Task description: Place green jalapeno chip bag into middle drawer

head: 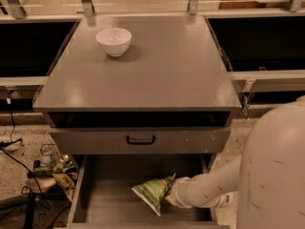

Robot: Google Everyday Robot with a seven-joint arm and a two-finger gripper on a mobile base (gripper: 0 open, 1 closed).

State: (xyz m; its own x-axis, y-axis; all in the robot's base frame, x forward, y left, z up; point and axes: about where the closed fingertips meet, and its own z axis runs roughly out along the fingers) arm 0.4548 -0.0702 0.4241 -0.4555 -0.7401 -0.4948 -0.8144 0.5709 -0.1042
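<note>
Green jalapeno chip bag [151, 193], apparently clamped by gripper [167, 197], inside middle drawer [110, 178].

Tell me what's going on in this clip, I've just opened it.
The robot's white arm reaches from the right into the pulled-out wide grey drawer box. Its claw sits at the right end of the crinkled green foil jalapeno chip bag, which is tilted over the drawer's bare floor; whether it touches down is unclear. A white bowl sits on the grey cabinet top, untouched.
</note>
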